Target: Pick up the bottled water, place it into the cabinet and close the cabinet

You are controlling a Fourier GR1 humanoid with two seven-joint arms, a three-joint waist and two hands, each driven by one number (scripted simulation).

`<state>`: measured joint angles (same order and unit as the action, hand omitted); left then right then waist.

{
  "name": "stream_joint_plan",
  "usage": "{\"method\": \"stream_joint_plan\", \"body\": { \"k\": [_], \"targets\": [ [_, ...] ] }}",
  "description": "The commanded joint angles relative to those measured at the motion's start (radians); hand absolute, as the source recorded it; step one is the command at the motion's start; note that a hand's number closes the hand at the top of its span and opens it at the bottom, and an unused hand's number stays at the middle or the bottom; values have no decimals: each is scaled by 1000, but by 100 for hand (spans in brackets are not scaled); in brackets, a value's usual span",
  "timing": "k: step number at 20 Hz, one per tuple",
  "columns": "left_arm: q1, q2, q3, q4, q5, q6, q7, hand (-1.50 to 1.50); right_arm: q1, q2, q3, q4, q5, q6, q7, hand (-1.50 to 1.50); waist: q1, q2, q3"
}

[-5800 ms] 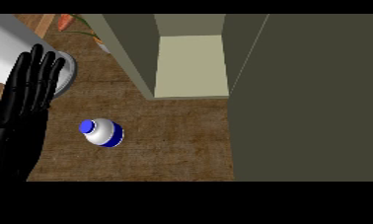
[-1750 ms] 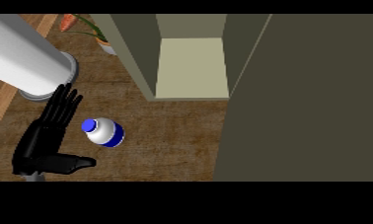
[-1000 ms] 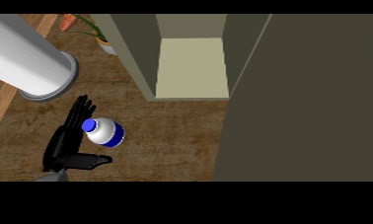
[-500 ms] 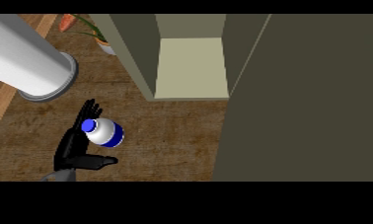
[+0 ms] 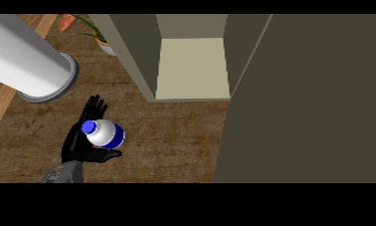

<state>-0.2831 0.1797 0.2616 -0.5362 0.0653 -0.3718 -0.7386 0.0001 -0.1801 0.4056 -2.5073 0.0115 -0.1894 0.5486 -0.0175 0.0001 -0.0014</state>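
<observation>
The cabinet (image 5: 192, 65) fills the upper middle, its pale inside bare to view, and its open door (image 5: 301, 100) covers the whole right side as a dark olive slab. The wooden surface (image 5: 176, 145) spreads below and to the left. A thick white column (image 5: 33, 63) slants in from the upper left corner. Behind the cabinet's left wall a potted plant (image 5: 94, 33) shows in part. At lower left the left hand (image 5: 77, 143) lies spread, fingers straight and pointing up the view, thumb stretched beneath the bottle (image 5: 104, 133). The bottle, white with a blue cap, stands against the palm, left of the cabinet and apart from it.
</observation>
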Motion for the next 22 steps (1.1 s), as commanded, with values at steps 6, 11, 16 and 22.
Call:
{"method": "stream_joint_plan", "body": {
  "k": [6,11,16,22],
  "targets": [
    [-58,-12,7,137,15,-70,-81,-150,86,-39,-81,-142,-56,35,-11,-150,3,1,1],
    [-71,-59,-30,147,9,-130,-62,150,126,-21,-30,-135,-14,27,-46,-150,-1,-1,0],
    [-97,-52,-52,130,-26,-65,-140,150,102,-47,-144,-127,-101,57,-27,-150,4,1,1],
    [-122,-61,-73,115,-68,66,-210,150,189,-42,-161,-60,-109,115,-171,-150,4,2,1]
  ]
}}
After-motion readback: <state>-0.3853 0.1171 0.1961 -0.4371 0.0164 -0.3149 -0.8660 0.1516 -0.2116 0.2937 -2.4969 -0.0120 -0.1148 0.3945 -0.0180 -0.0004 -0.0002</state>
